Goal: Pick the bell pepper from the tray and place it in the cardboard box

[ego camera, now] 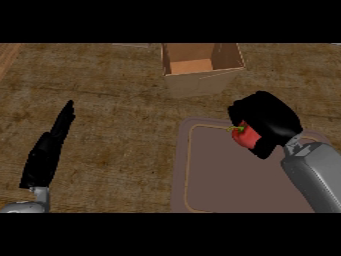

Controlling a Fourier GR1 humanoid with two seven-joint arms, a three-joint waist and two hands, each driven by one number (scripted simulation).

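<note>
one red bell pepper (246, 135) sits curled in the right hand (267, 120) above the tray (202, 175), left hand (49, 150) flat-fingered over the bench; risk: pepper, mostly hidden, may slip or clip the cardboard box (201, 67) wall in transit.

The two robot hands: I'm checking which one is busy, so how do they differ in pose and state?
The right robot hand is curled round the red bell pepper above the tray; the left robot hand is straight-fingered and holds nothing. The right sits nearer the cardboard box; the left shows at the view's left. Both are black on grey forearms.
</note>
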